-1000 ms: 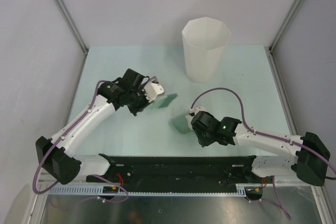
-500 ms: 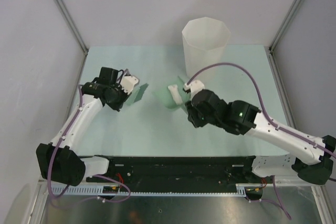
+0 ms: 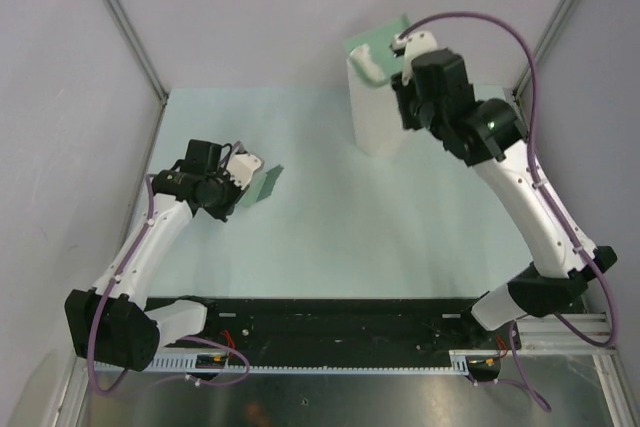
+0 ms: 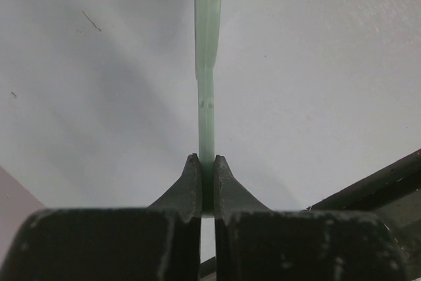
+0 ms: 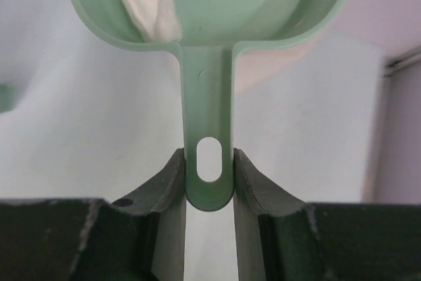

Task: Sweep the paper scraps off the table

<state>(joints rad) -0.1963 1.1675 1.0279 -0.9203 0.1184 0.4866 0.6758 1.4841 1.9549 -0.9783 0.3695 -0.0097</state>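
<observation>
Fingers (image 5: 170, 179) of the right gripper (image 5: 209, 162) are pinched tight on the slotted handle of the small mint-green plastic dustpan (image 5: 263, 4); the handle sits square between the jaws; one crumpled white paper scrap (image 5: 148, 1) lies in the pan's bowl, up against its left wall in the wrist view. From above, the pan is held high over the open mouth of the tall white faceted bin (image 3: 378, 122); the bin stands at the far side of the pale mint-green table (image 3: 330, 217); the right arm is stretched up and forward.

Over on the other side, the left gripper (image 4: 206, 162) is closed narrow on a thin flat green plastic scraper (image 4: 208, 44); it shows edge-on, running straight out from the fingertips; the blade is low over the table, touching or not I cannot tell; the left arm is over the table's left half, well apart from the bin.
</observation>
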